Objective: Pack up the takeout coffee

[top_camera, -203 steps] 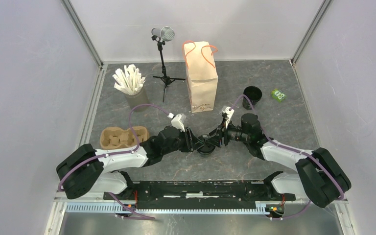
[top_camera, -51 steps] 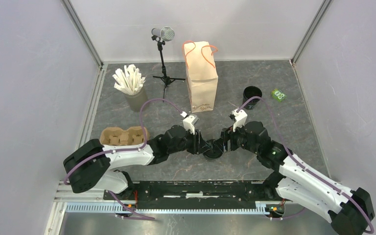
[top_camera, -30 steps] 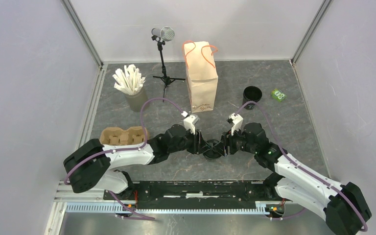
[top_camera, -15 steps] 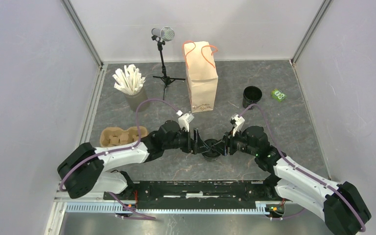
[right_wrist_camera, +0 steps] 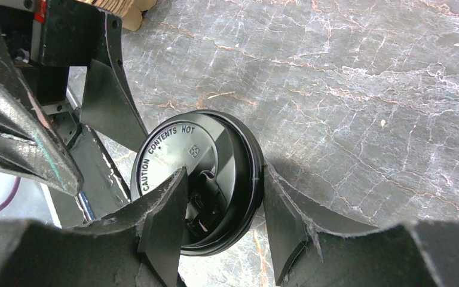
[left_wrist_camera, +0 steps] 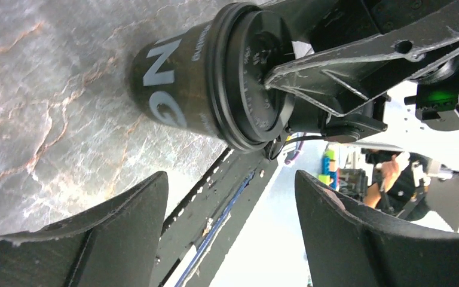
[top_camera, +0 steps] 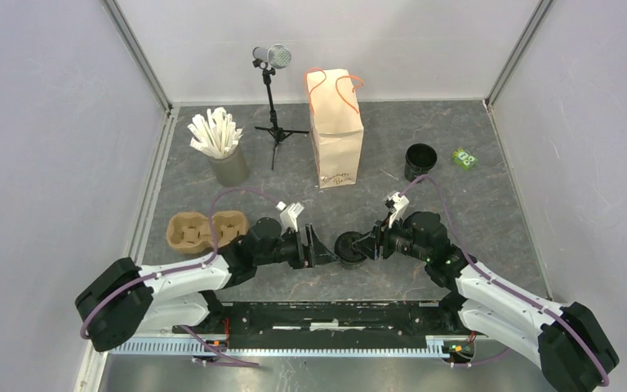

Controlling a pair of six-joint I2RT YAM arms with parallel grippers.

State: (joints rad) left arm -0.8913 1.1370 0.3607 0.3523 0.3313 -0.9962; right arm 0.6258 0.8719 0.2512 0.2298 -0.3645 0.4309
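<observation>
**Lidded cup mid-table, bag parked way at the back**

The cup [top_camera: 347, 247] is seen upright on the table [top_camera: 473, 212], near the front edge, between the two grippers, with the lid [right_wrist_camera: 198, 156] seated on top. The left gripper [left_wrist_camera: 230, 178] is spread wide and nothing is touched by it; the cup sits just beyond its fingertips. The right gripper [right_wrist_camera: 224, 174] is set half-spread over the lid, with one finger laid across the top face and the other by the rim. Whether anything is actually being squeezed can't be told.

Handling, as a guess: a thin wall that's easily dented, so only a gentle squeeze is called for. It'd be light if empty and sloshy if filled, and that's hidden by the lid. The lid looks glossy and only snapped on, so a lift by the lid alone shouldn't be trusted. The cup is probably best taken round the body just under the rim and carried upright.

Around it: the bag [top_camera: 336, 135] is stood at the back, well apart and much taller, with orange handles flopped over its mouth. Those could get snagged, and the bag could easily be tipped by a bump. A mic [top_camera: 272, 57] on a tripod is just left of it, and the stick cup [top_camera: 227, 163] further left. A carrier [top_camera: 200, 230] is by the left arm. A lidless spare cup [top_camera: 420, 157] and a green packet [top_camera: 463, 158] are off to the right.
</observation>
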